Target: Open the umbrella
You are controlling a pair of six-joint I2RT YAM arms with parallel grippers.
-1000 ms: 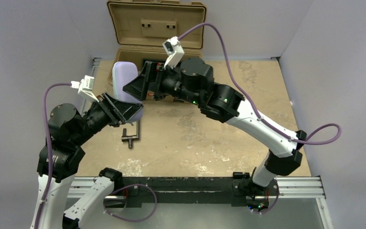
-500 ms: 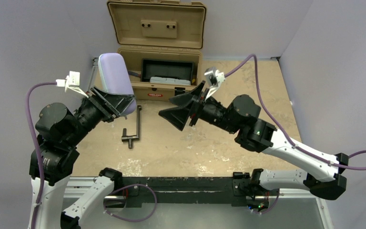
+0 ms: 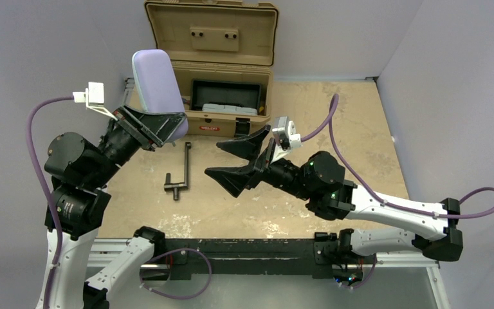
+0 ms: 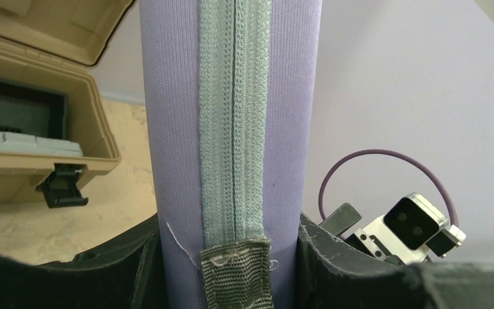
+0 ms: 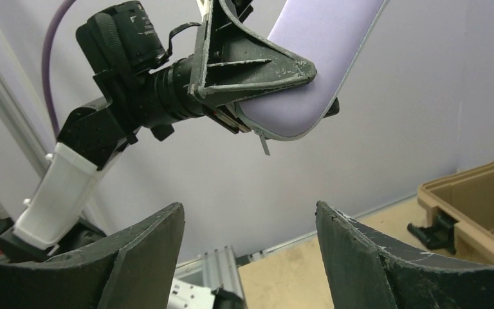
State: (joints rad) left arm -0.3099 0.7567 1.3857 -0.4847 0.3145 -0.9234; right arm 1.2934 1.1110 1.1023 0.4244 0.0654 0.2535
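Observation:
No umbrella shows in any view. My left gripper (image 3: 173, 129) is shut on the lower end of a lavender-grey oblong hard case (image 3: 156, 80) and holds it upright above the table's left side. In the left wrist view the case (image 4: 231, 116) fills the gap between my fingers (image 4: 334, 257), with its closed zipper facing the camera. My right gripper (image 3: 213, 158) is open and empty. It hangs over mid-table and points left toward the case. In the right wrist view the case (image 5: 315, 58) sits up high, well beyond my open gripper (image 5: 249, 215).
An open tan toolbox (image 3: 231, 122) stands at the back centre, lid (image 3: 210, 32) raised. It also shows in the left wrist view (image 4: 32, 167) and the right wrist view (image 5: 469, 206). A black metal crank-shaped tool (image 3: 179, 174) lies on the table below the case.
My left gripper lifted the case higher and more upright. My right gripper left the case, drew back toward the near side and closed partway.

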